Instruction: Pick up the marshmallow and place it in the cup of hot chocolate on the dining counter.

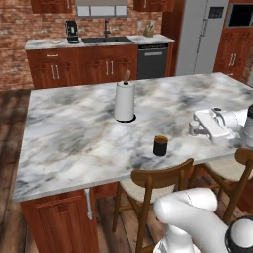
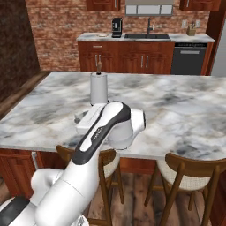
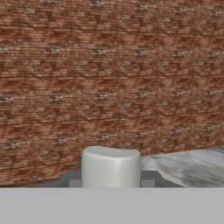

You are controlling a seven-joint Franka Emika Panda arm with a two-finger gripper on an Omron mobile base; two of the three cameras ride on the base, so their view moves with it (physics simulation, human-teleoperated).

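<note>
Marshmallow (image 3: 111,167) clamped between fingertips (image 3: 148,179) of hand (image 1: 193,128).
Hand closed on it, held level above table (image 1: 74,133); cup of hot chocolate (image 1: 160,146) stands on table, near, below-left.

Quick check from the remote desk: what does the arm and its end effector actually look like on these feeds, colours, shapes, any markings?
The arm is glossy white with rounded, bulbous links, dark grey-black joint bands and small pale lettering on one band. The end effector is a boxy white hand with short pale fingers. No loose cables are visible.
</note>
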